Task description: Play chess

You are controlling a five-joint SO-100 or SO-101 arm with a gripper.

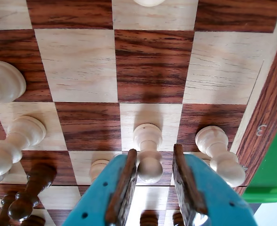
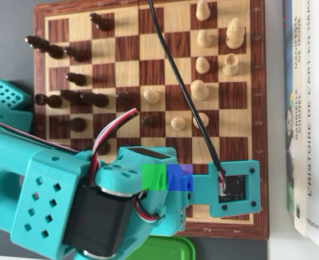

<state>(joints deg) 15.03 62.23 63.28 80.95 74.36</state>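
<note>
While the arm hangs low over the chessboard [image 1: 152,66], its gripper [image 1: 154,181] sits around one light pawn [image 1: 147,153]. In the wrist view, the two teal fingers [image 1: 124,188] stand a little apart, one on each side of the pawn's round head. There is a thin gap on both sides, so the jaws are narrow but I do not think they are squeezing yet.

The pawn stands straight up on a light square, and its long way points up toward the gripper. It lies right between the fingertips, a bit nearer the left one in this view. So the next move looks like a small squeeze and then a lift.

Another light piece [image 1: 220,153] stands just to the right of the right finger. It is close, and the finger could bump it. A second light piece [image 1: 13,143] is farther off to the left, and dark pieces [image 1: 30,190] crowd the near left corner.

In the overhead view, the big teal arm [image 2: 83,200] covers the near part of the board [image 2: 148,65], so the gripped pawn cannot be seen there. A green box [image 2: 162,249] lies just off the near edge.
</note>
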